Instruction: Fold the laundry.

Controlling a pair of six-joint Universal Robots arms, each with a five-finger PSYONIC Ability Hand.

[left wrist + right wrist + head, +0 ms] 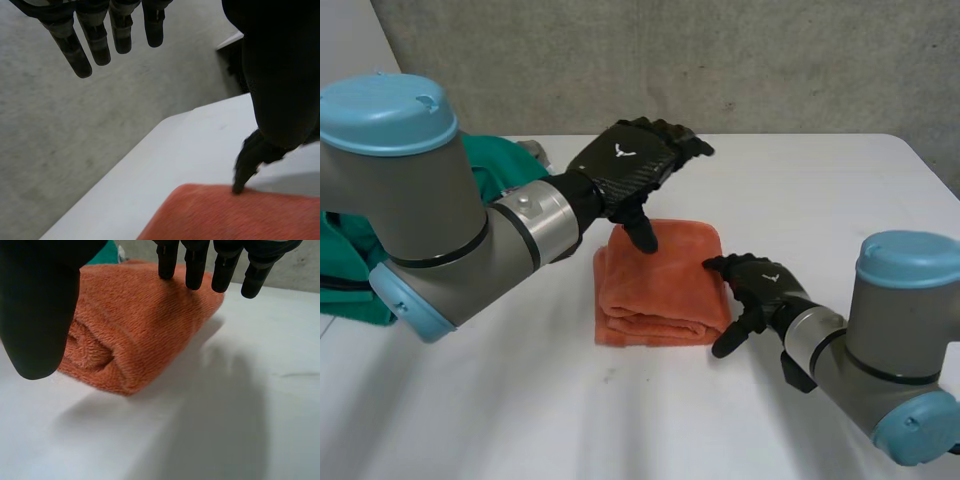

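An orange towel lies folded into a thick rectangle in the middle of the white table. My left hand hovers over its far edge, fingers straight and open, the thumb pointing down onto the towel's top. In the left wrist view the straight fingers reach out past the towel. My right hand sits open at the towel's right edge, holding nothing. In the right wrist view its fingers hang by the towel's upper side, the thumb beside the folded end.
A heap of green cloth lies at the table's left, behind my left arm, and a bit of green cloth peeks over the towel in the right wrist view. A grey wall stands behind the table's far edge.
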